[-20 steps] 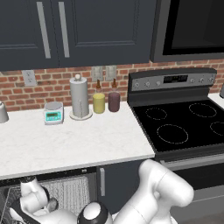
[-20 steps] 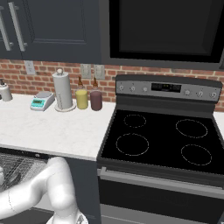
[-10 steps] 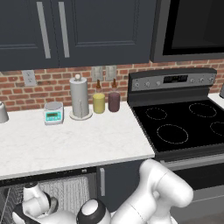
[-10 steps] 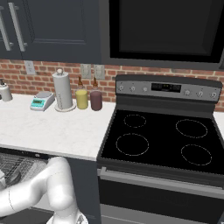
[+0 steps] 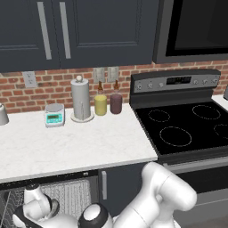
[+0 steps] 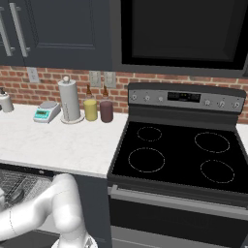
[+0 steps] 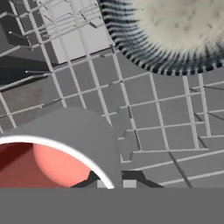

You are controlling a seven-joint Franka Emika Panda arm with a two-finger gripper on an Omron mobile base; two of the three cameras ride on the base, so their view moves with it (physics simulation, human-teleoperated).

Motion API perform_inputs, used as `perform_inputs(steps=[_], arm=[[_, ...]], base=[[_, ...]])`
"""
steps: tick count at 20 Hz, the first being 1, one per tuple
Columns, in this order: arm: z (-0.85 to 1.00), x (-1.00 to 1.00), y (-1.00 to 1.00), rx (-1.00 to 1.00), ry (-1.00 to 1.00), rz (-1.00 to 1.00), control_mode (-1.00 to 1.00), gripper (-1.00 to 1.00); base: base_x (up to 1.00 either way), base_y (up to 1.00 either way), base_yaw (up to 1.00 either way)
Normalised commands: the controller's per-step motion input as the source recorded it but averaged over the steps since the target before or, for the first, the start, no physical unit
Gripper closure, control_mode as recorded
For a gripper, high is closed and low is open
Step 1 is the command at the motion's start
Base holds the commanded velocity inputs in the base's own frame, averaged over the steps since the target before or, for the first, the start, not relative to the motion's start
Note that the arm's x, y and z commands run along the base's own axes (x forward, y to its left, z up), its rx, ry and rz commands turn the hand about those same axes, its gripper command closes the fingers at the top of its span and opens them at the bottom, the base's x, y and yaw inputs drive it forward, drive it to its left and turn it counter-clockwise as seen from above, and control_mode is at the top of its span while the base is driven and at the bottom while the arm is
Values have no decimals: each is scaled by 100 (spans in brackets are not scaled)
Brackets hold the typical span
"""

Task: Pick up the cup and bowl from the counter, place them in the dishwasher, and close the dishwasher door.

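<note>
One round cup [image 7: 52,153], grey outside and red inside, and one speckled grey bowl [image 7: 175,26] are being seen apart on the grey wire rack [image 7: 144,109] of the dishwasher [image 5: 67,196], under the white stone counter [image 5: 75,142]. The gripper [image 7: 114,183] is being kept nearly shut beside the cup's rim; whether the cup is being pinched cannot be told.

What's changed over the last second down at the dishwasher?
The arm has sunk slightly lower over the open dishwasher's rack, carrying the gripper down with it. In the hand view the gripper is shut on the cup, with the bowl already lying in the rack. The counter and its jars are unchanged.
</note>
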Motion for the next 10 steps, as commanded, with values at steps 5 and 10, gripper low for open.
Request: perform_inputs(steps=[5, 10], arm=[[0, -3, 0, -1, 0, -2, -100, 100], [0, 0, 0, 0, 0, 0, -100, -100]], base=[[0, 0, 0], [0, 0, 0]])
